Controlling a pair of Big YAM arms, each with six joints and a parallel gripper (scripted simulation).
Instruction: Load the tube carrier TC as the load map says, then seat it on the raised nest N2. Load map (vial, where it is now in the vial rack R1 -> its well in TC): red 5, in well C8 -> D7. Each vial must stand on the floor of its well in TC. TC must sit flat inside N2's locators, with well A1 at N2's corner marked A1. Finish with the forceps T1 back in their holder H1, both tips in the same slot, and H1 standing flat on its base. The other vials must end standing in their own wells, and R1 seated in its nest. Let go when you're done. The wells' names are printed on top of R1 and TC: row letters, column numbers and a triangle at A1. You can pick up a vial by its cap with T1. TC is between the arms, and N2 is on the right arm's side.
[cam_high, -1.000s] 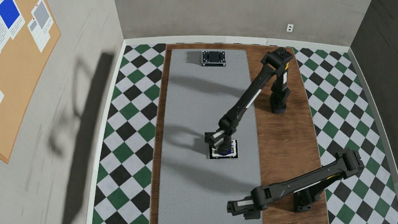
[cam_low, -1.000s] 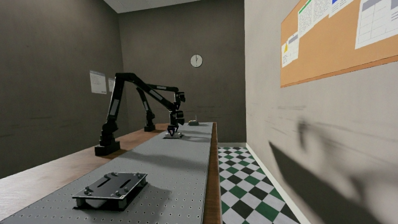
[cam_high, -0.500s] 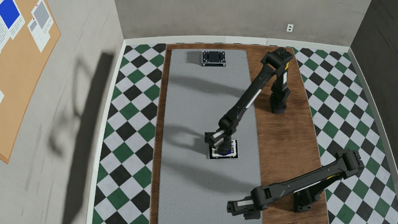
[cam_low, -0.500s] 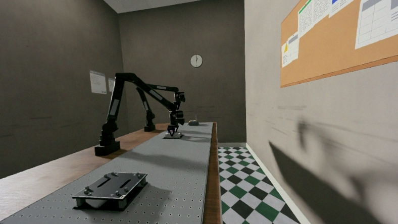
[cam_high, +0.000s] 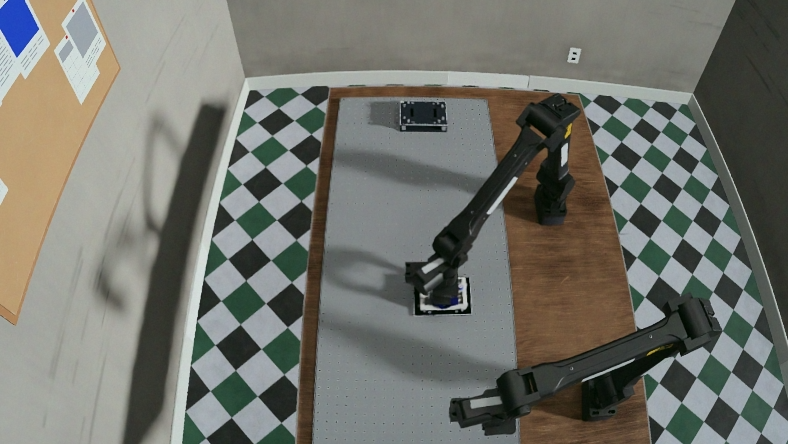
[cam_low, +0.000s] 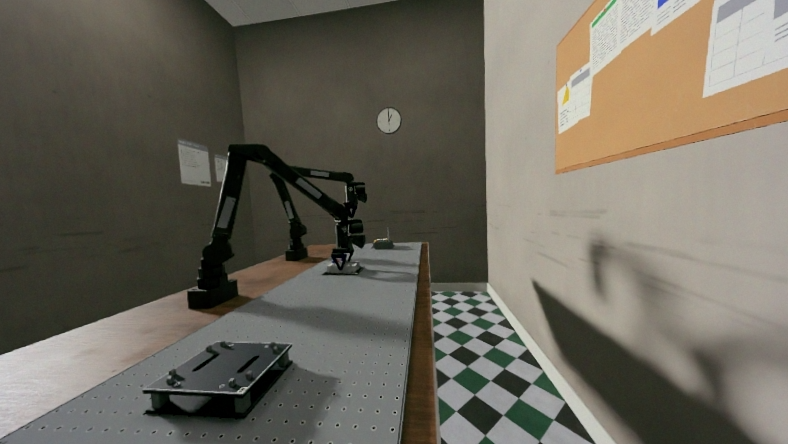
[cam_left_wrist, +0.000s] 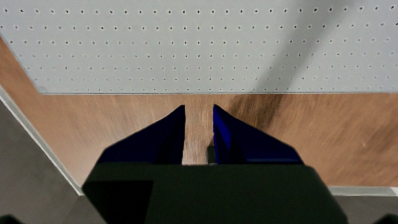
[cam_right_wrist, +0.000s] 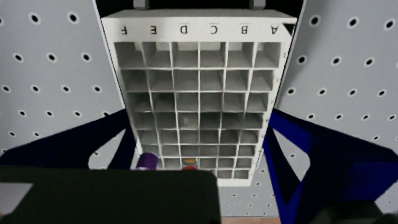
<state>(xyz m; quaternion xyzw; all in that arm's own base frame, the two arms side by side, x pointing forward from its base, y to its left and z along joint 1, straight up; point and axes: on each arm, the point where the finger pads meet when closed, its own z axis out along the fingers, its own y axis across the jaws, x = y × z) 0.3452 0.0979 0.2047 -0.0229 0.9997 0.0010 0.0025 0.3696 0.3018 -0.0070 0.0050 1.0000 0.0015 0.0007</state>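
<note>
The white carrier TC (cam_right_wrist: 200, 30) (cam_high: 465, 297) (cam_low: 350, 268) sits in a nest between the arms, its A1 triangle at top right in the right wrist view. My right gripper (cam_right_wrist: 199, 111) (cam_low: 341, 264) is shut on TC, a fingertip against each long side. A purple-capped vial (cam_right_wrist: 147, 161) stands by column F. An orange cap (cam_right_wrist: 190, 161) and a red cap (cam_right_wrist: 189, 168) show in column D near rows 7 and 8, partly hidden by the gripper. The raised nest N2 (cam_high: 422, 114) (cam_low: 220, 368) is empty. My left gripper (cam_left_wrist: 199, 111) is narrowly open, with nothing between its fingertips. R1 is out of view.
A small green and yellow object (cam_low: 383, 243) with a thin upright stands at the far end; I cannot tell if it is H1 with T1. The grey perforated board (cam_high: 374, 220) runs along the wooden table (cam_high: 567, 275). The left arm (cam_high: 595, 357) hangs over the board's edge.
</note>
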